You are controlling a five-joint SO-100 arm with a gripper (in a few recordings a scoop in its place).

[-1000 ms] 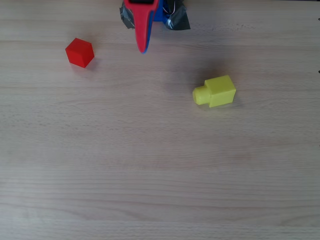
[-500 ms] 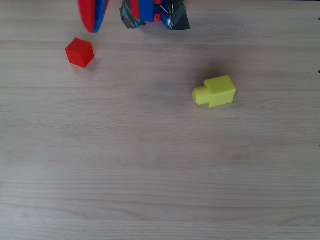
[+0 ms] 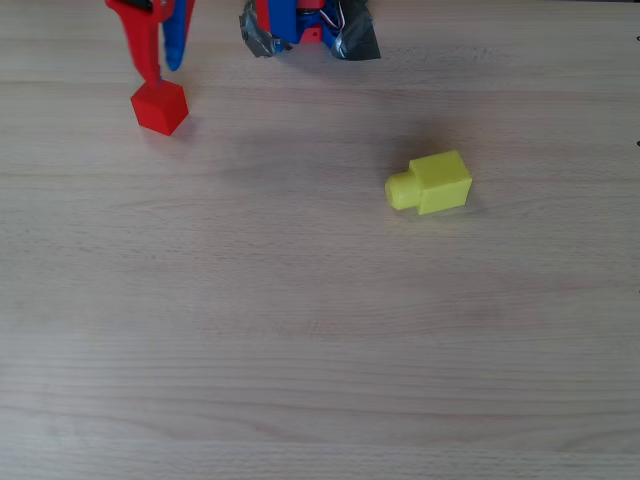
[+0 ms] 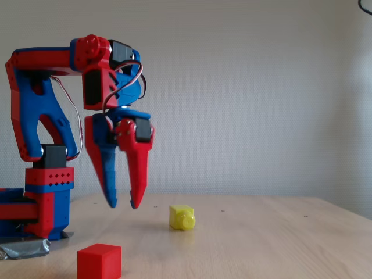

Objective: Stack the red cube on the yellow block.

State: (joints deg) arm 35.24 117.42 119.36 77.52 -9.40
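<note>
The red cube (image 3: 160,105) rests on the wooden table at the upper left of the overhead view, and near the front in the fixed view (image 4: 99,261). My gripper (image 3: 163,74) hovers just behind it with its red and blue fingers apart, open and holding nothing. The fixed view shows the gripper (image 4: 123,204) pointing down, its tips well above the table and higher than the cube. The yellow block (image 3: 432,183) lies right of centre with its round stub pointing left. It stands farther back in the fixed view (image 4: 182,217).
The arm's base (image 3: 310,25) sits at the top edge on grey tape (image 3: 355,40), and stands at the left of the fixed view (image 4: 43,203). Bare wooden table (image 3: 300,330) stretches between and in front of the two blocks.
The gripper has swung left in the overhead view, from near the base to just behind the red cube, and its fingers have parted. Neither block moved.
</note>
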